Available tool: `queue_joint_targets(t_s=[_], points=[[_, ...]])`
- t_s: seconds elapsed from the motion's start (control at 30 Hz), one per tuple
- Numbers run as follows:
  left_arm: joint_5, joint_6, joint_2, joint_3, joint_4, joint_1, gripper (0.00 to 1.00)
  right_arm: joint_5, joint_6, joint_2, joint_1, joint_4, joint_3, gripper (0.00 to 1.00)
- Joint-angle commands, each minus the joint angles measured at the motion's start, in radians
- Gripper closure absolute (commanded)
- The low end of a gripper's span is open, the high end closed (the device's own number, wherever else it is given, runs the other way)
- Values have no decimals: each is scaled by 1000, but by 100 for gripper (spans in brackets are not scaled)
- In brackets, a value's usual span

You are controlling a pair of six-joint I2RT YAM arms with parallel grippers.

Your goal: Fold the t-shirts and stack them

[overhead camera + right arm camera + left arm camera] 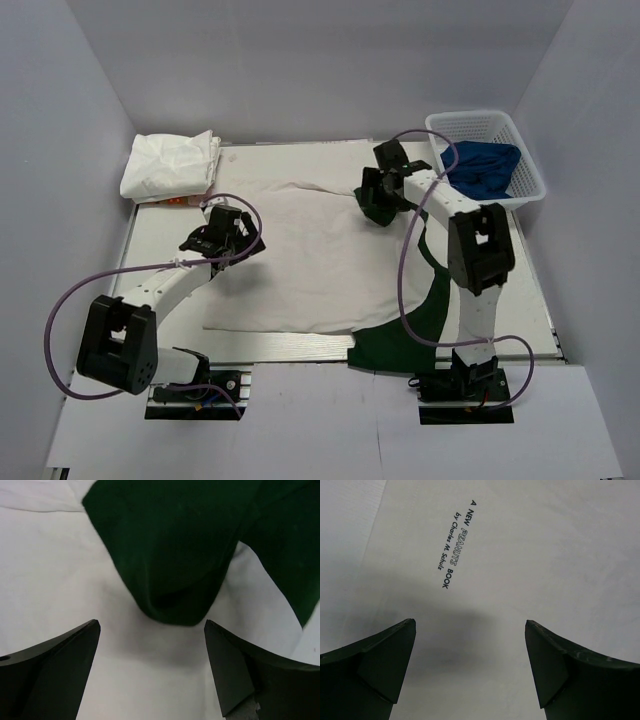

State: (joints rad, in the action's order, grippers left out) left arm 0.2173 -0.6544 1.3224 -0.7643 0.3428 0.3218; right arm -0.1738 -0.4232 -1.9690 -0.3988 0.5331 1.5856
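White board forms the flat worktop point(160, 235), and most of its middle is covered by a large soft white cloth t-shirt with dark green parts point(320, 260), lying spread out and unfolded. Its green areas run along the right side and down to the near edge, where a green stretch reaches the edge of the worktop. A white plastic lattice basket point(530, 185) stands at the far right corner with a crumpled blue cloth point(485, 168) inside it. At the far left corner rests a folded white t-shirt bundle point(170, 165), well apart from the spread shirt's middle.

Over the shirt's left side the left gripper point(470, 624) hovers, its dark fingers wide apart with nothing between them but plain white cloth below. Near the shirt's far right part the right gripper point(151, 623) is likewise spread wide and empty, above a rounded fold of the dark green cloth lying on the white. Small black printed lettering point(454, 542) on the shirt reads "A NEW PEANUTS BOOK by Charles M. Schulz".
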Motion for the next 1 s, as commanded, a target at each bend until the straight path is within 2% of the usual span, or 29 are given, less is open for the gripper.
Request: queue_joint_targets(t_s=[0.0,0.17,0.2,0.23,0.3,0.37,0.4,0.67,0.83,0.87,0.93,0.97], points=[[-9,1,11,5,-53,-7,0,-32,124,-102,2,53,120,12],[37,1,67,-21,-37,-7,0,-113,167,-172,6,99,156,26],[37,1,87,-21,-37,-7,0,-140,169,-168,8,96,139,43],[37,1,98,-32,-37,-7,0,-144,166,-168,6,93,133,53],[37,1,141,-41,-37,-7,0,-156,165,-151,6,79,105,83],[37,1,175,-52,-48,-7,0,-158,166,-130,8,50,96,97],[37,1,191,-61,-48,-7,0,-159,167,-125,8,45,99,100],[48,-17,313,-102,1,-7,0,-113,227,-137,18,16,276,100],[74,-39,359,-102,33,-7,0,-95,199,-247,44,4,454,100],[83,-39,371,-102,51,-16,0,-92,199,-258,49,-52,464,100],[109,-53,414,-122,82,-17,0,-85,234,-293,60,-277,461,100],[119,-53,428,-133,97,-17,0,-93,248,-303,64,-351,444,93]])
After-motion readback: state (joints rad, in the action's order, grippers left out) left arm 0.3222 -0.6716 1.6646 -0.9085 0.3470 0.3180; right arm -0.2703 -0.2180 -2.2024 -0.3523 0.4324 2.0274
